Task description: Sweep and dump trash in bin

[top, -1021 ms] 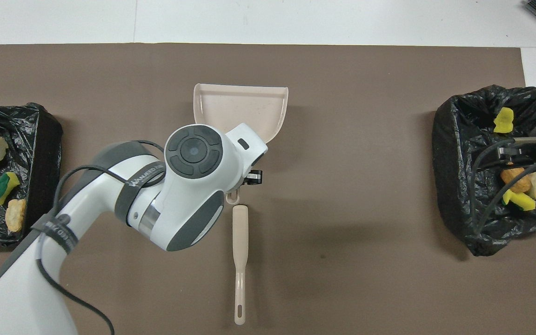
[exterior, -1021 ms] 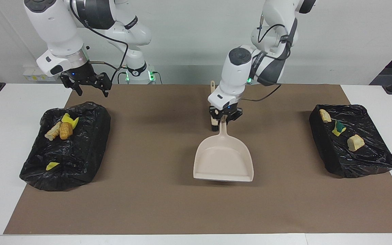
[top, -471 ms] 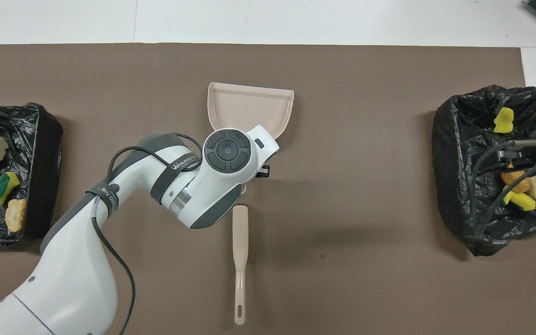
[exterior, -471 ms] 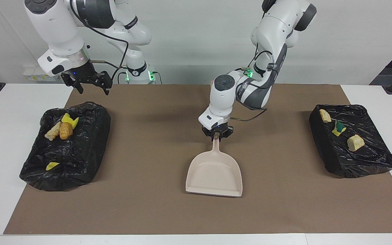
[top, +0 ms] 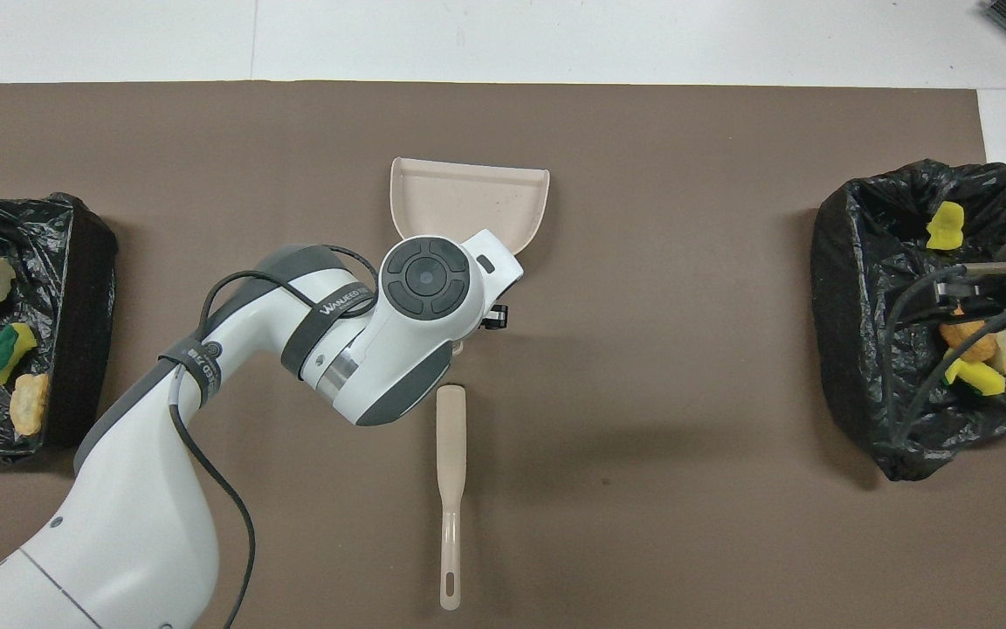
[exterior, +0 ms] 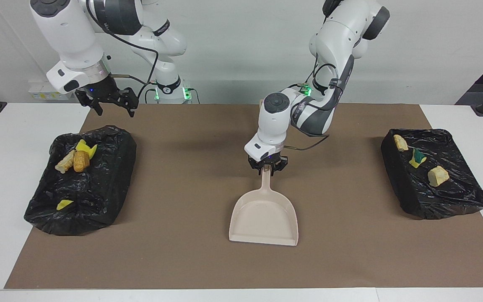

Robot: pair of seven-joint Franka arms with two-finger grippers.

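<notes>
Your left end effector (exterior: 267, 167) sits low over the middle of the desk, at the top of the dustpan (exterior: 264, 217) handle; whether its fingers grip the handle or are letting go, you cannot tell. The dustpan lies flat on the brown mat (exterior: 191, 260) with its mouth pointing away from the robots. The brush (top: 451, 489) lies on the mat nearer to the robots than the dustpan, in line with its handle.

Your right end effector (exterior: 109, 102) hangs with its fingers spread, holding nothing, over the mat's edge by the black-lined bin (exterior: 99, 184) at the right arm's end. The trash (exterior: 76, 159) lies inside that bin. 3 more pieces (exterior: 418, 158) rest in a second black-lined bin (exterior: 455, 197) at the left arm's end.
</notes>
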